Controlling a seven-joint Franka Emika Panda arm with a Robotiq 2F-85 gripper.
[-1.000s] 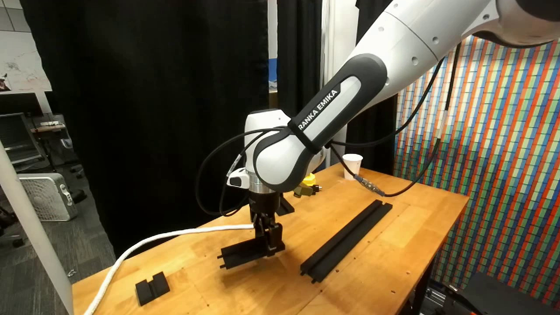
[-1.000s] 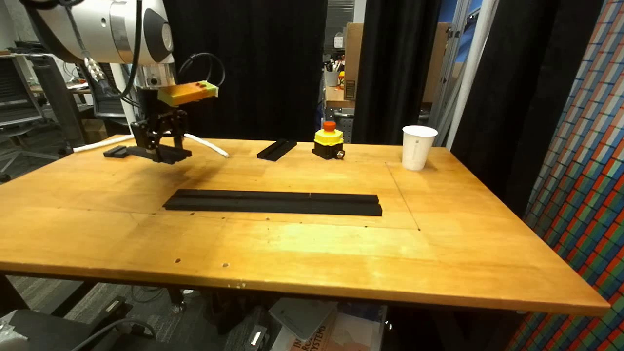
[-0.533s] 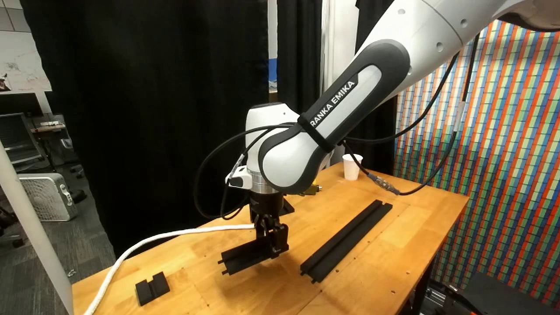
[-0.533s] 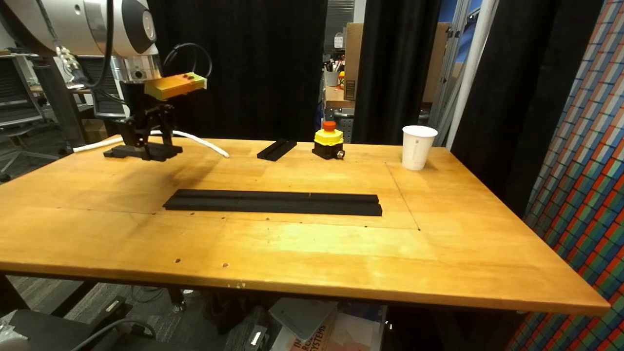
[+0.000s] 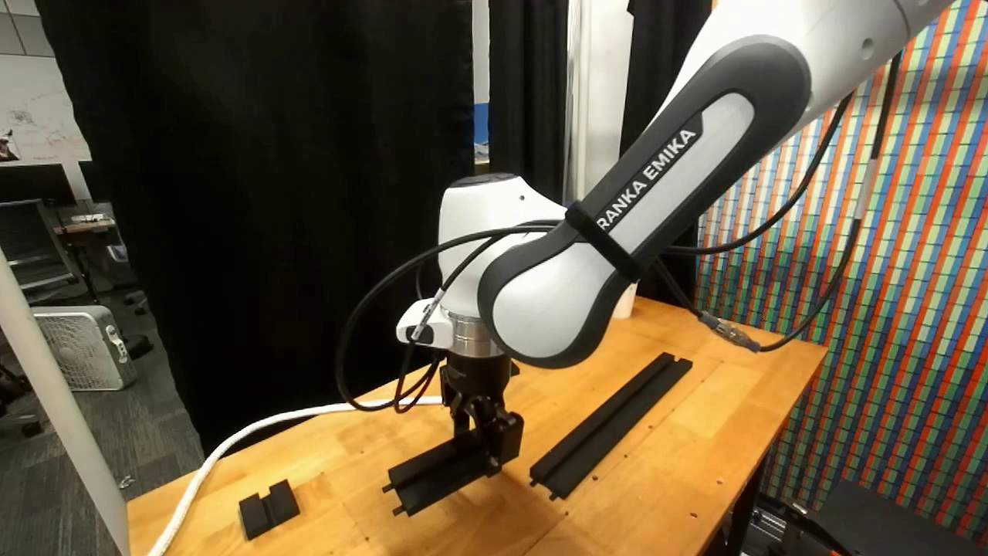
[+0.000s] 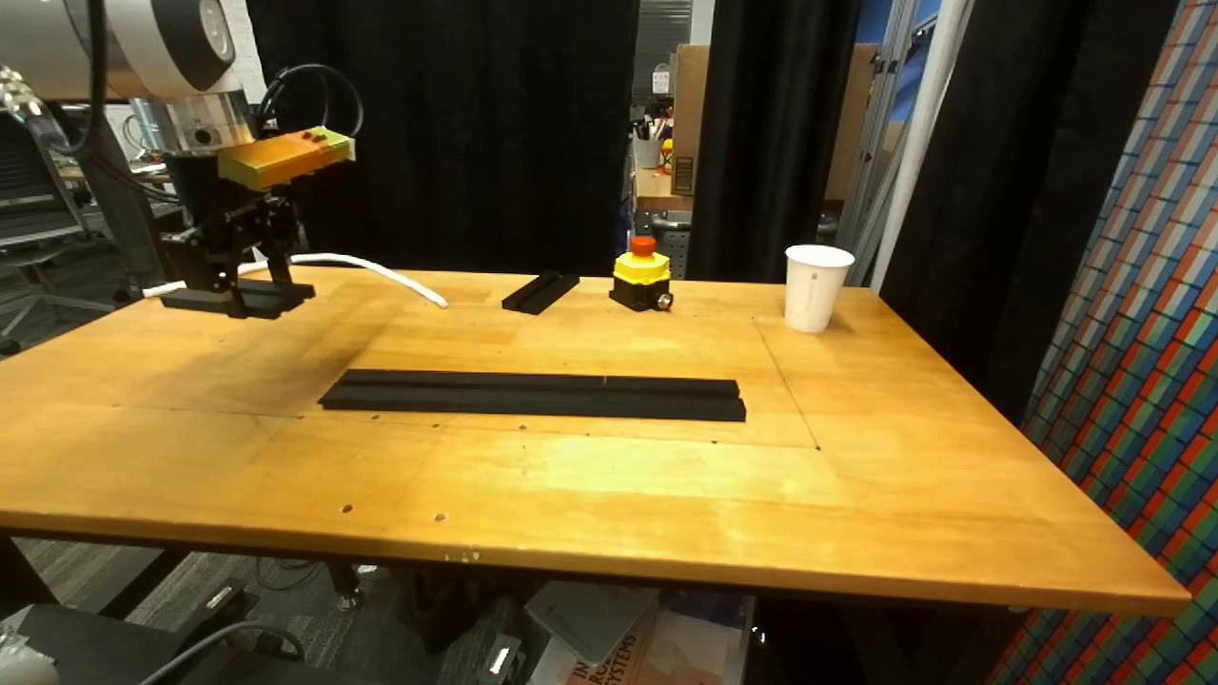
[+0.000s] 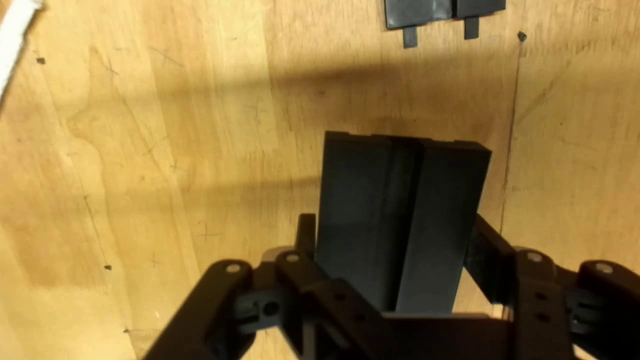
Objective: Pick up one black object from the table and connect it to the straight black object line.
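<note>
Gripping the short black bar [image 5: 438, 472] in its jaws (one against each long side, as the wrist view shows), the gripper [image 7: 393, 239] holds it above the wooden table [image 6: 685, 495], at lower centre in an exterior view. The long black rail [image 6: 533, 395] lies on the table across mid-frame in an exterior view, apart from the bar, and a white cup [image 6: 816, 290] stands at upper right of that frame.

The wrist view's top edge crops the rail [image 7: 435, 10] to one end — there the gripper [image 7: 392, 237] covers part of the bar [image 7: 392, 200]. In an exterior view, the arm [image 5: 644, 181] — itself cropped — hides the top of the cup [image 5: 626, 304].
</note>
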